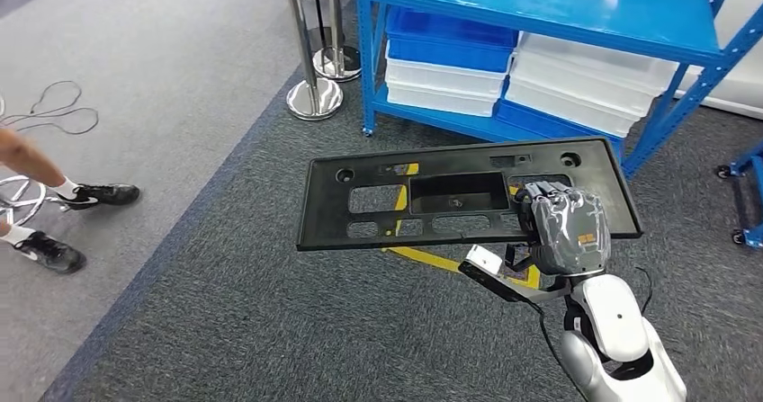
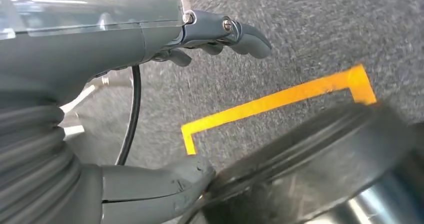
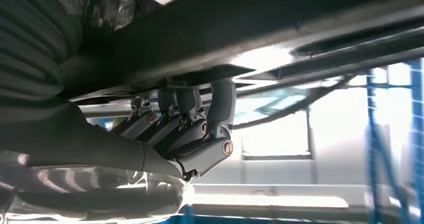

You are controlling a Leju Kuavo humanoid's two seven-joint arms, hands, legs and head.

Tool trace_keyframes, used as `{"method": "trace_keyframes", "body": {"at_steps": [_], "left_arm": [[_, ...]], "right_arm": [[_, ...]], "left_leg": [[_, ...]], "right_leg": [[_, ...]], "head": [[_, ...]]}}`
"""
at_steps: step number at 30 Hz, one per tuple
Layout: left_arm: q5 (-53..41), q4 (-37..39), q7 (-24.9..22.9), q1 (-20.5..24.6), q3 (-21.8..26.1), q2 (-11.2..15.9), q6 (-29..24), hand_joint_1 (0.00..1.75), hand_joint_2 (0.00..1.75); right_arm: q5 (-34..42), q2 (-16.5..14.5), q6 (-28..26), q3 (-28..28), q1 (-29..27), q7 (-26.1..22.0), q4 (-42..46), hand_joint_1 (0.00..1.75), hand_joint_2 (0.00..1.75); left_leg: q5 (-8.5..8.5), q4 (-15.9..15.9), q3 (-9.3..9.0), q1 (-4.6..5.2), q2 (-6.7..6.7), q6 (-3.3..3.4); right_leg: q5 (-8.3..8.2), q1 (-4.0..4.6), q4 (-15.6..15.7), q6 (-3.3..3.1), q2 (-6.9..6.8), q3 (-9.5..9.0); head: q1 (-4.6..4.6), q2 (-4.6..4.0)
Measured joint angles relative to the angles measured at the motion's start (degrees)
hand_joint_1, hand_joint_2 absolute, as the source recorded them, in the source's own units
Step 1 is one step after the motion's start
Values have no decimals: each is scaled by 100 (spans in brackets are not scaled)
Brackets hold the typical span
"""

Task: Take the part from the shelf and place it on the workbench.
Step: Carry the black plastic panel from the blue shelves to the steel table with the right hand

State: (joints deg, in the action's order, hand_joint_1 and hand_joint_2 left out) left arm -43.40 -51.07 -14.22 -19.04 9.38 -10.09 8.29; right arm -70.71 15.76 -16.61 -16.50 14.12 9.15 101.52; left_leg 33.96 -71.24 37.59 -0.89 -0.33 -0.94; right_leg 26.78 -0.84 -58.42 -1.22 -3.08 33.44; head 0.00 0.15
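A workshop floor: blue steel shelving [image 1: 558, 6], stacked bins [image 1: 450, 65], yellow floor tape [image 2: 270, 101].

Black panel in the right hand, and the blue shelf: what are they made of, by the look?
Panel: likely moulded plastic, matte black, given the formed cut-outs and raised rim. Shelf: probably painted steel, glossy blue, with ceiling-light reflections on its deck. Right hand grips the panel's edge.

Head camera high, wrist cameras close, only the left floorward.
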Motion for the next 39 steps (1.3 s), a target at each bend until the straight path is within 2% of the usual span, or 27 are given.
{"method": "trace_keyframes", "body": {"at_steps": [2,4,5,7,9,11,13,14,15,16,18,20,21,22,23,24,26,27,28,29,30,31,33,35,37,38,39], "left_arm": [[-32,-164,0,-52,110,-18,92,0,175],[-84,-311,37,-89,230,-38,222,0,175],[-117,-371,85,-104,313,-50,305,0,175],[-218,-472,210,-141,543,-74,501,0,175],[-414,-568,299,-155,888,-117,720,0,175],[-770,-601,397,-98,1309,-151,849,0,175],[-1306,-484,530,23,1787,-178,860,0,175],[-1581,-417,586,72,2043,-207,860,0,175],[-1793,-374,622,103,2287,-249,868,0,175],[-1951,-362,656,119,2506,-301,890,0,175],[-2161,-362,736,156,2854,-412,961,0,175],[-2391,-366,835,226,3151,-512,1054,0,175],[-2523,-367,894,263,3297,-557,1098,0,175],[-2673,-368,959,292,3436,-591,1133,0,175],[-2835,-366,1029,319,3577,-626,1159,0,175],[-2976,-363,1086,351,3710,-649,1174,0,175],[-3138,-358,1154,427,3934,-675,1181,0,175],[-3162,-356,1165,465,4009,-680,1182,0,175],[-3172,-356,1172,496,4069,-687,1183,0,175],[-3177,-355,1174,517,4120,-693,1185,0,175],[-3181,-355,1175,527,4161,-698,1188,0,175],[-3184,-355,1176,531,4198,-702,1191,0,175],[-3189,-355,1176,539,4248,-703,1193,0,175],[-3228,-354,1195,558,4282,-707,1189,0,175],[-3426,-348,1253,575,4345,-722,1152,0,175],[-3591,-340,1303,584,4393,-735,1123,0,175],[-3787,-322,1369,599,4444,-748,1084,0,175]], "right_arm": [[83,4,-4,-16,109,-39,-28,157,175],[216,19,-8,-28,188,-83,-47,157,175],[314,27,-9,-40,218,-121,-59,157,175],[509,35,-14,-80,271,-210,-92,157,175],[646,35,-37,-136,316,-309,-121,157,175],[726,46,-103,-182,332,-403,-148,157,175],[763,57,-198,-210,293,-464,-175,157,175],[770,59,-239,-218,258,-486,-182,157,175],[774,62,-270,-221,222,-504,-185,157,175],[778,66,-290,-220,194,-521,-184,157,175],[801,80,-299,-213,165,-546,-180,157,175],[844,109,-293,-196,151,-575,-169,157,175],[860,122,-291,-188,142,-595,-164,157,175],[866,132,-292,-182,137,-617,-158,157,175],[864,135,-293,-180,129,-641,-153,157,175],[861,136,-296,-178,115,-657,-146,157,175],[858,143,-300,-171,82,-673,-133,157,175],[857,147,-302,-166,65,-674,-129,157,175],[856,150,-302,-163,50,-674,-128,157,175],[855,151,-301,-162,37,-674,-128,157,175],[854,151,-301,-162,26,-674,-128,157,175],[853,151,-301,-161,18,-675,-127,157,175],[853,151,-302,-158,12,-676,-116,157,175],[851,154,-303,-150,12,-676,-103,157,175],[827,153,-310,-144,0,-675,-89,157,175],[804,152,-319,-141,-14,-675,-72,157,175],[780,150,-334,-136,-38,-674,-50,157,175]], "left_leg": [[-304,702,-412,-3,187,6],[-458,1199,-663,23,338,64],[-467,1267,-670,38,351,102],[-532,1288,-640,40,220,185],[-611,1339,-626,23,119,276],[-675,1361,-585,18,23,336],[-710,1349,-532,32,-111,355],[-721,1336,-513,39,-189,356],[-726,1319,-501,44,-265,354],[-726,1303,-496,49,-339,352],[-730,1271,-476,61,-472,335],[-759,1252,-410,47,-601,279],[-783,1251,-373,36,-669,237],[-801,1262,-343,29,-726,195],[-789,1247,-320,36,-677,160],[-725,1166,-274,49,-549,125],[-410,665,-48,55,-183,73],[-219,288,121,45,-73,49],[-77,-58,274,32,-28,31],[-29,-257,353,22,-8,18],[-88,-242,325,17,9,12],[-238,8,173,15,43,16],[-548,821,-293,43,257,58],[-665,1287,-532,86,402,126],[-690,1332,-506,102,309,187],[-721,1358,-505,89,249,221],[-754,1390,-507,75,187,260]], "right_leg": [[11,3,-64,26,-147,44],[20,28,-116,85,-260,64],[14,42,-123,119,-312,66],[-2,39,-117,184,-393,60],[149,6,-256,239,-211,112],[541,-21,-799,268,118,324],[859,-20,-1472,269,256,579],[872,-16,-1609,260,278,613],[775,-12,-1532,245,294,545],[593,-8,-1248,221,332,385],[274,-8,-523,157,561,25],[197,0,-158,112,739,-130],[202,7,-128,104,735,-134],[199,0,-93,90,667,-142],[181,-12,-53,70,595,-153],[161,-25,-11,42,517,-168],[133,-27,38,-1,344,-186],[132,-17,35,-12,258,-179],[133,-9,26,-13,171,-169],[136,-4,14,-12,86,-158],[139,-1,2,-9,9,-148],[144,1,-10,-4,-63,-142],[162,21,-28,21,-189,-149],[169,49,-33,67,-296,-161],[156,60,-16,120,-401,-174],[174,49,-26,152,-391,-180],[242,35,-89,177,-295,-162]], "head": [[0,0],[4,0],[5,0],[5,0],[6,0],[7,0],[8,0],[8,0],[8,0],[8,0],[6,0],[6,0],[6,0],[8,0],[6,0],[2,0],[-3,0],[-4,0],[-4,0],[-4,0],[-4,0],[-4,0],[-4,0],[-3,0],[-3,0],[-3,0],[-3,0]]}}
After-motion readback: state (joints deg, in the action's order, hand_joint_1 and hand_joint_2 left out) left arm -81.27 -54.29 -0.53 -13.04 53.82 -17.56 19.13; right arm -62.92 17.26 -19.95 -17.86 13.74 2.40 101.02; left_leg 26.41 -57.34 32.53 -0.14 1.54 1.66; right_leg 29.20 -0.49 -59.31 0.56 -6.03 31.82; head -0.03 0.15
